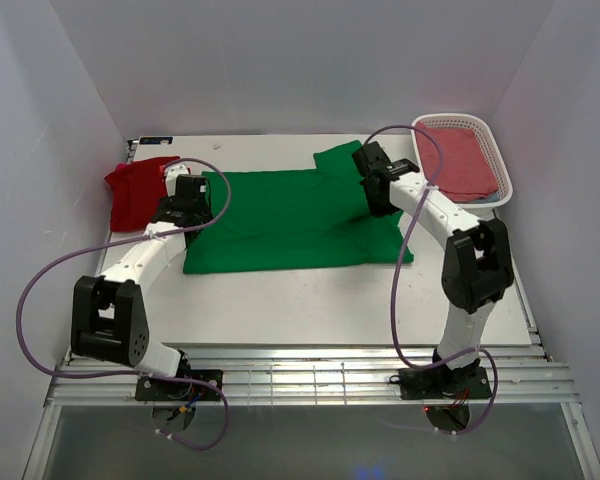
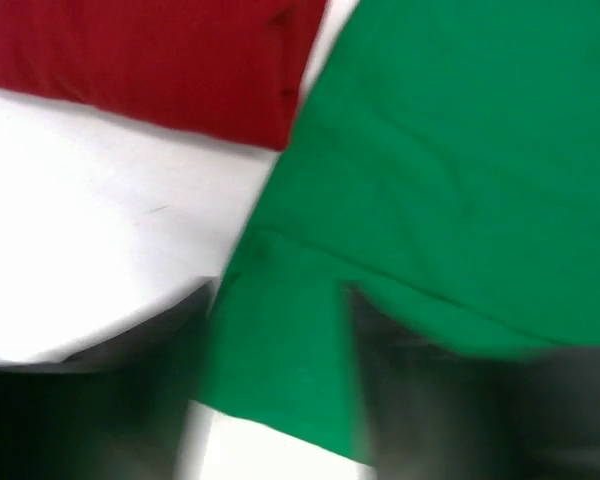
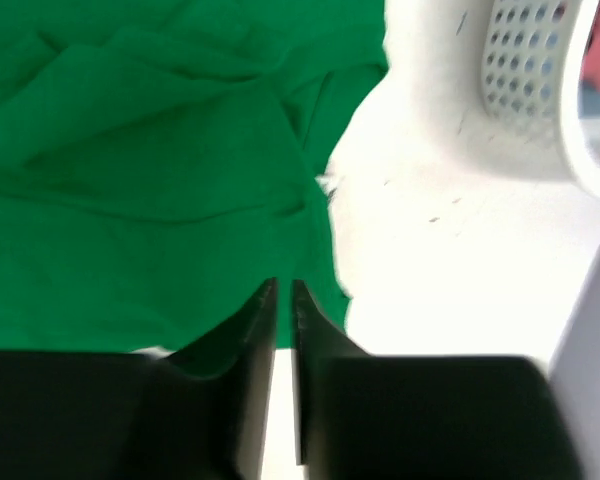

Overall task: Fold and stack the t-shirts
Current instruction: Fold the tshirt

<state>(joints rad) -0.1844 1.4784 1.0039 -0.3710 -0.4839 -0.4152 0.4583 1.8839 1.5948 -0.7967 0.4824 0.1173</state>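
Across the middle of the white counter (image 1: 280, 300): green shirt (image 1: 300, 220), spread flat, softly creased, one sleeve jutting at the far right corner. Just beside it at far left, dark red shirt (image 1: 135, 190), folded. Left end effector (image 2: 278, 290) at the green shirt's left edge, fingers (image 2: 90, 420) parted, green cloth between. Right end effector (image 3: 285, 300) over the shirt's right edge, fingers nearly closed; grip on cloth unclear. Far right, white basket (image 1: 500, 190) holding pinkish cloth (image 1: 465, 160).
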